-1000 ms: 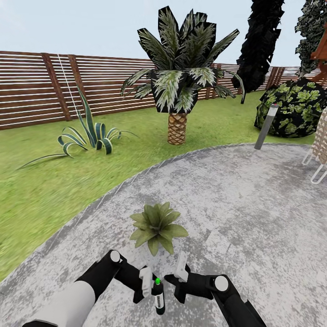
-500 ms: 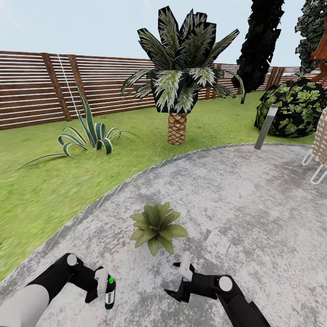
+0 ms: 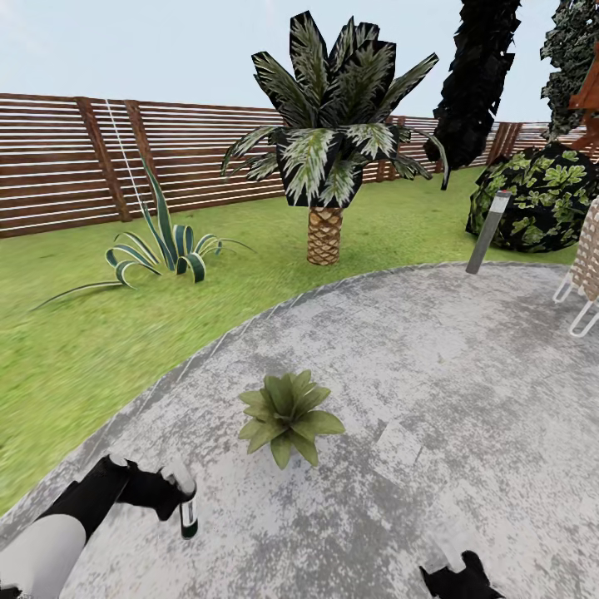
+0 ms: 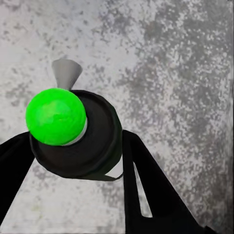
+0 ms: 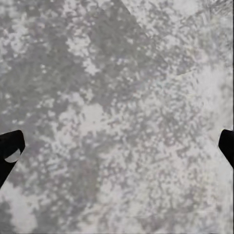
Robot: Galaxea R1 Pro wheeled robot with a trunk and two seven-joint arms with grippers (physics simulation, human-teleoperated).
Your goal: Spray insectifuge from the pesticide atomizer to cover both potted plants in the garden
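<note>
Atomizer [image 3: 189, 516] sits pinched in the left gripper [image 3: 179, 499], upright, low over the grey paved patio [image 3: 433, 366]. In the left wrist view the dark bottle cap [image 4: 80, 136] fills the space between the two black fingers [image 4: 146, 185], which press on both its sides, with a bright green ball [image 4: 56, 115] on top and the pale grey nozzle [image 4: 67, 73] pointing away from the gripper. One potted plant [image 3: 287, 413] stands on the paving ahead and to the right of that gripper, apart from it. The right gripper [image 3: 462, 574] is spread wide, its black fingertips [image 5: 10, 146] at opposite edges of the right wrist view with bare paving between them. Beyond lie the lawn [image 3: 100, 333], a palm [image 3: 329, 158] and the slatted fence [image 3: 75, 158].
</note>
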